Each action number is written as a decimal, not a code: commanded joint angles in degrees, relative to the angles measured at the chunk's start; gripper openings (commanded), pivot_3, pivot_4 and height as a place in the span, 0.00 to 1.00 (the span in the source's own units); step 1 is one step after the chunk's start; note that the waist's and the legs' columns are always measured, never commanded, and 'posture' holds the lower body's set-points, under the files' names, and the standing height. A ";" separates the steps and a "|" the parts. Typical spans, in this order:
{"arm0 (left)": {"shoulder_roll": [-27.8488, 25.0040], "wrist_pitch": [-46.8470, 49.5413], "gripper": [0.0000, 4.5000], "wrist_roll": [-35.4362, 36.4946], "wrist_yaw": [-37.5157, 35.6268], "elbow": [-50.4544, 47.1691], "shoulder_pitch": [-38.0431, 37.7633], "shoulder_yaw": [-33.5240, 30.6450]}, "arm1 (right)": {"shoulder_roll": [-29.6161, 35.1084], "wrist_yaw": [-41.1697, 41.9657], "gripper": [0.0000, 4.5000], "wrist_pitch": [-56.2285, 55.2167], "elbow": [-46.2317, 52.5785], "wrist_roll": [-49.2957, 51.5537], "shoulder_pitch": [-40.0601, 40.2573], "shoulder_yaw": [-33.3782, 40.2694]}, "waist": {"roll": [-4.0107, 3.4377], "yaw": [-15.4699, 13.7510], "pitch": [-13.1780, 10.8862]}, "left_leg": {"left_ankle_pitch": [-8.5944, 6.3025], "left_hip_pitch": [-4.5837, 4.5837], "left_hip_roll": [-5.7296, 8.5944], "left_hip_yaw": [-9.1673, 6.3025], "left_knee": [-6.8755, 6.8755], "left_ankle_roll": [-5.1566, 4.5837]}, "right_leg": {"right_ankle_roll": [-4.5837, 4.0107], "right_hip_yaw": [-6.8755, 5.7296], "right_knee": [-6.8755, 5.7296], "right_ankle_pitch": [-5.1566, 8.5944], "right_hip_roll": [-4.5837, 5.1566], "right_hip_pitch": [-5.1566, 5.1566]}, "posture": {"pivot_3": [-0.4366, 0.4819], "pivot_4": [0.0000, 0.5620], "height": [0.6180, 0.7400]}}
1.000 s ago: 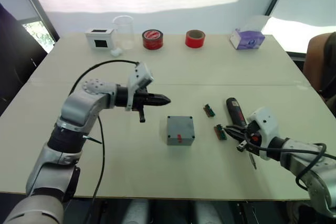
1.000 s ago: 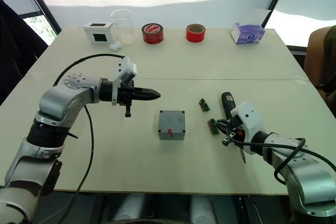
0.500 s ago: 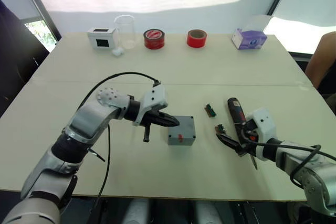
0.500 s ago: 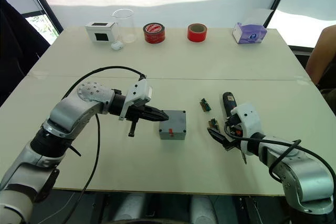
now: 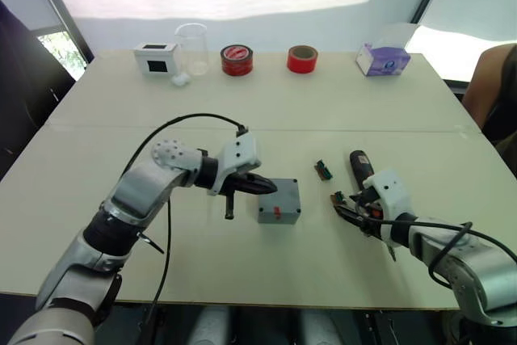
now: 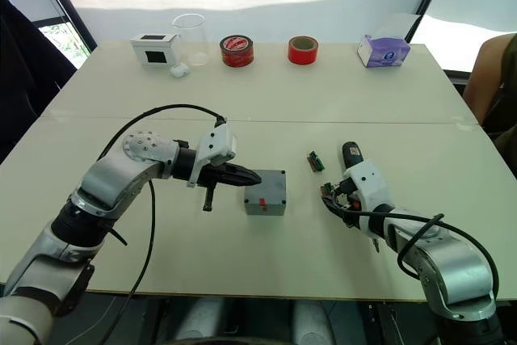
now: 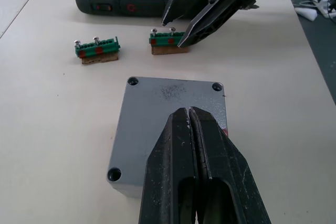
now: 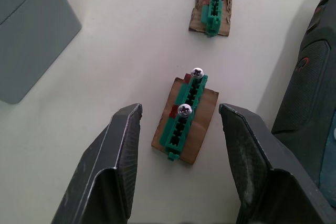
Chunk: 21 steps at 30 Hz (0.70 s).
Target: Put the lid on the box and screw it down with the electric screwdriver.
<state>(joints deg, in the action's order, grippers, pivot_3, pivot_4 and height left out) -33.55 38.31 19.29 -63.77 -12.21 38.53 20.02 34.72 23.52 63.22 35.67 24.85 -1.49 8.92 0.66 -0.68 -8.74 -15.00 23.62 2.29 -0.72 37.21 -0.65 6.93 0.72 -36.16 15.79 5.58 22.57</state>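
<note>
The lid (image 7: 170, 119) is already lying on the box (image 5: 279, 200), flush with its edges, and the box is sitting near the middle of the counter (image 5: 266, 111). So the first half of the job looks done. In the left wrist view the corner holes are showing as dark recesses; whether any screws are seated in them I cannot tell, so the screwing down appears to be still ahead.

The left pincer (image 7: 190, 116) is pressing its two black fingers together with nothing between them, its tip hovering over or resting on the lid from the box's 9 o'clock side; I cannot tell whether it is touching. It seems to be steadying the lid.

The right pincer (image 8: 181, 124) is spreading its fingers wide and gripping nothing, straddling a small green strip (image 8: 186, 124) that is carrying two upright screws. A second strip (image 8: 212, 3) is lying farther off, toward 12 o'clock.

The electric screwdriver (image 5: 360, 170) is lying flat on the counter at the box's 3 o'clock, just beyond the strips, with no pincer on it. Picking screws, placing them and driving them are all remaining, as I judge it.
</note>
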 commanded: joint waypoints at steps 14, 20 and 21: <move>0.15 -0.59 0.00 0.08 0.40 -1.50 -0.07 -0.58 | -0.88 -1.68 0.01 -1.41 0.72 0.08 -0.53 0.92 | 0.00 0.04 0.00 | 0.00 0.00 0.00 0.00 0.01 0.00 | 0.01 0.00 -0.02 0.00 -0.02 0.00 | 0.48 0.27 1.00; 0.04 0.21 0.00 1.10 1.36 0.59 0.10 -3.32 | -0.31 -1.43 0.01 -0.89 1.78 0.62 -1.25 1.55 | 0.00 0.06 0.00 | 0.00 0.00 0.00 0.00 0.01 0.00 | 0.01 0.00 -0.02 0.00 -0.02 0.00 | 0.48 0.27 1.00; -0.05 0.07 0.00 1.00 1.57 1.14 0.23 -3.69 | -0.15 -1.39 0.01 -0.73 2.00 0.76 -1.57 1.80 | 0.00 0.06 0.00 | 0.00 0.00 0.00 0.00 0.01 0.00 | 0.01 -0.01 -0.03 0.00 -0.03 0.00 | 0.48 0.27 1.00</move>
<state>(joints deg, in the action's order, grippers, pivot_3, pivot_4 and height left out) -33.51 38.49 19.73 -62.69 -11.04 38.36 18.52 34.01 22.01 63.13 35.65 25.06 -2.12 9.21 0.66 -0.63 -8.74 -15.00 23.61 2.29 -0.72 37.23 -0.65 6.94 0.71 -36.20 15.79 5.56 22.57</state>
